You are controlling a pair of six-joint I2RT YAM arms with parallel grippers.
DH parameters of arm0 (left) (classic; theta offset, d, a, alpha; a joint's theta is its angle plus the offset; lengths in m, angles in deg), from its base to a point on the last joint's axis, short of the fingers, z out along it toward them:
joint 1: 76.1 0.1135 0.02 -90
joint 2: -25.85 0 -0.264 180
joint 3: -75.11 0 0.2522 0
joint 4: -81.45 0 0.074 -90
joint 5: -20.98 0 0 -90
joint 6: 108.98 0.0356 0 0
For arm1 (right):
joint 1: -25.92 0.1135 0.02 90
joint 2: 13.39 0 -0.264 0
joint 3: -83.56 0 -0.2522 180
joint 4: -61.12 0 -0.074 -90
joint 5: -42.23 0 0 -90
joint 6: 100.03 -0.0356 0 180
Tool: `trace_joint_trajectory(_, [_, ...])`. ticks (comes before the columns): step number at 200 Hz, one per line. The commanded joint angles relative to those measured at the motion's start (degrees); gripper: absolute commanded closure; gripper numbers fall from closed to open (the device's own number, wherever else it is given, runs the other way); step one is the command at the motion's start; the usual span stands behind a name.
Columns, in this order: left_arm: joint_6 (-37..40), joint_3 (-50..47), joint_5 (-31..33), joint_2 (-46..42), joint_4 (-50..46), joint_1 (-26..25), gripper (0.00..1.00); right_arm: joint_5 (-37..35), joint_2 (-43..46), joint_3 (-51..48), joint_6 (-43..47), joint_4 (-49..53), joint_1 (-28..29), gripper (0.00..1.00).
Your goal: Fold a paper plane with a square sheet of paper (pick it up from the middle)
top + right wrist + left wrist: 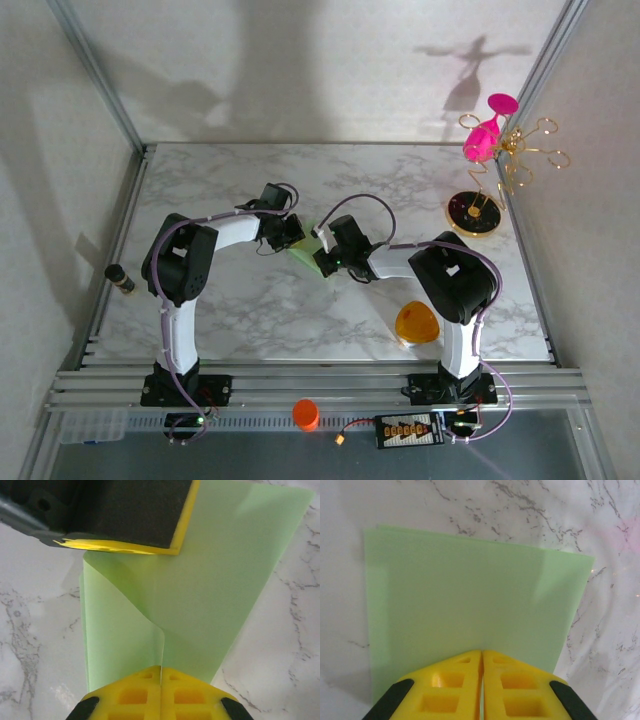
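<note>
Paper first, from above: we saw the square sheet of paper (303, 258) mid-frame on the tabletop (250, 310), between left claw (290, 236) and right claw (325, 256), detail too small. From the left wrist, that claw was shut on the sheet's lower edge, paper looking flat. From the right wrist, a raised curl, unseen from the left wrist, ran into the shut right claw; pulling apart could tear it, we judged.

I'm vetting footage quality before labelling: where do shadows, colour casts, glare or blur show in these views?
Top external: hard shadows fall on the back wall. Left wrist: a soft shadow over much of the sheet of paper; a pink tint marks the marble table at upper right. Right wrist: the paper's edges are crisp, with no glare.
</note>
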Motion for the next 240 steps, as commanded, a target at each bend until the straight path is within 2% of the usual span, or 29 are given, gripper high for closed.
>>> trace_joint_trajectory(1, [1.3,-0.1,0.0,2.8,-3.5,-1.1,0.90,-1.8,-1.1,1.2,-0.8,0.9,-0.2,0.96])
trace_joint_trajectory(83, [1.4,1.1,-0.3,1.9,-3.9,-1.1,0.89,-0.8,-2.1,1.2,-0.7,1.8,-0.2,0.96])
trace_joint_trajectory(135, [-1.1,3.7,-0.5,-4.4,-2.1,0.1,0.78,0.2,-2.7,1.0,0.2,2.9,-0.2,0.96])
trace_joint_trajectory(164, [-5.3,-1.8,1.1,-9.2,1.6,0.5,0.77,0.4,-3.0,1.2,0.5,3.3,-0.2,0.96])
trace_joint_trajectory(240, [-19.3,-19.3,-1.9,-18.5,18.0,-2.0,0.82,1.1,-4.4,3.0,0.1,5.6,-0.2,0.90])
